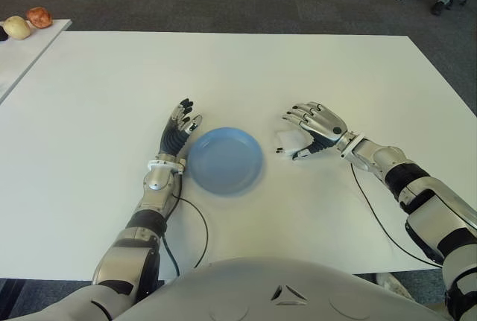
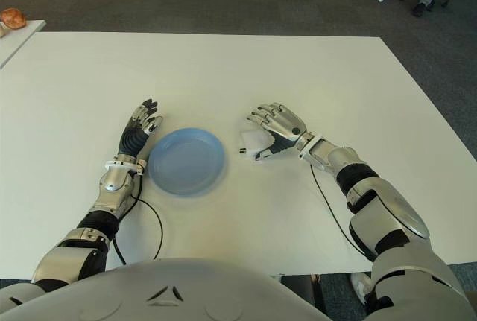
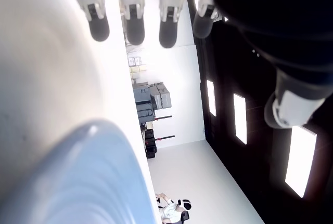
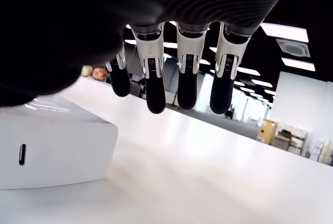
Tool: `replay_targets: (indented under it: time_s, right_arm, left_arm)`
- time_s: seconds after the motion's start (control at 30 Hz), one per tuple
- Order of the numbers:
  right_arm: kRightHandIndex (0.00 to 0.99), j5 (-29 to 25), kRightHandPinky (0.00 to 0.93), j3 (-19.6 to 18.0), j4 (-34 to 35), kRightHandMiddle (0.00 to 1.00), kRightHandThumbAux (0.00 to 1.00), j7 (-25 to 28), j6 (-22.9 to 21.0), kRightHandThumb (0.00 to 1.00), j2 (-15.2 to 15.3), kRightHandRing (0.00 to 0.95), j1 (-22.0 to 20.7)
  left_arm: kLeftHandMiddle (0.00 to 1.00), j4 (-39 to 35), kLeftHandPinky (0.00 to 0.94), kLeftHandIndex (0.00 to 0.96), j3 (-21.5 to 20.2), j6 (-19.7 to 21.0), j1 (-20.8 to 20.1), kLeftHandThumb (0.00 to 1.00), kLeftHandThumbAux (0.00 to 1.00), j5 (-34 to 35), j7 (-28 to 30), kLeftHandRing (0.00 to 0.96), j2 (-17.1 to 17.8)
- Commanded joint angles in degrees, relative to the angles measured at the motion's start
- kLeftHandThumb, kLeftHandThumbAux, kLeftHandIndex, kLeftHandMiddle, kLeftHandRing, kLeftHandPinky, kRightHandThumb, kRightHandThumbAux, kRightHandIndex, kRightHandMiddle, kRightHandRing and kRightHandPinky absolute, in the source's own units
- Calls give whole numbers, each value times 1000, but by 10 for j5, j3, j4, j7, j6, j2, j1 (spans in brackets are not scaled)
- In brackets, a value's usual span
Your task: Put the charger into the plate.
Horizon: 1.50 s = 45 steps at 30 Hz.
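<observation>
I am looking down at the white table (image 1: pixel 298 75), where the blue plate (image 1: pixel 225 159) is sitting between my two hands. My right hand (image 1: pixel 313 129) is reaching in from the right, palm down, over the white charger (image 1: pixel 288 141), which is lying on the table just to the right of the plate and apart from its rim. From my eyes the hand is covering part of the charger, and I cannot tell there whether anything is touching it.

My right wrist view is showing more: the four fingers (image 4: pixel 187 81) are hanging loosely spread, their dark tips clear of the table, and the charger (image 4: pixel 52 148) is sitting flat on the white surface with a small slot showing on its side face. The fingers are not closing around it, so this hand is open and holding nothing. Whether the palm is touching its top I cannot tell.

My left hand (image 1: pixel 179 131) is showing just beside the plate's left edge, fingers stretched out and relaxed, holding nothing. Its wrist view is showing what the eye views are not: the straight fingertips (image 3: pixel 135 24) lined up along the table and the plate's rim (image 3: pixel 88 182) curving right beside the palm.

At the far left, on a second table (image 1: pixel 22 49), two round fruit-like things (image 1: pixel 28 21) are sitting, one pale and one reddish.
</observation>
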State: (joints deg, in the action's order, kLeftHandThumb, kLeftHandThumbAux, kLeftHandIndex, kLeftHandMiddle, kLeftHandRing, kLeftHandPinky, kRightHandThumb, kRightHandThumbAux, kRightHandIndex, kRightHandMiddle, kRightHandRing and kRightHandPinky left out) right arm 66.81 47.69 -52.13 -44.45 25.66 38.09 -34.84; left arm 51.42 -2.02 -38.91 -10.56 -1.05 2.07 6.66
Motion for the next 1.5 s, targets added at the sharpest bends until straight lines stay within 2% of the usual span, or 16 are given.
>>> replay_targets:
  time_s: [0.03,0.17,0.23,0.37,0.53,1.03,1.5]
  right_arm:
    - [137,9,329,16,-9,212,472,27,9,586,-11,270,11]
    - [105,7,258,18,-12,161,469,43,18,564,-11,211,7]
    - [55,7,173,21,-14,107,454,58,24,530,-11,139,3]
    - [11,6,72,26,-19,45,436,77,33,492,-13,50,-2]
    - [1,3,17,29,-29,8,434,96,46,489,-18,8,-8]
    - [0,-10,0,39,-66,0,437,148,91,534,-31,0,-31]
    - [0,-11,0,53,-74,0,417,173,107,576,-31,0,-49]
  left_arm:
    - [139,38,129,108,4,22,51,0,458,-6,6,120,-7]
    - [148,38,139,111,5,14,51,0,453,-9,3,129,-8]
    - [153,36,141,111,5,9,52,0,448,-9,4,134,-9]
    - [156,35,141,107,6,6,53,0,443,-8,3,138,-11]
    - [155,30,129,104,7,7,57,0,443,-9,3,135,-12]
    - [142,0,128,95,13,18,71,0,439,-9,2,127,-14]
    - [139,-11,117,102,15,19,76,0,434,-11,3,119,-14]
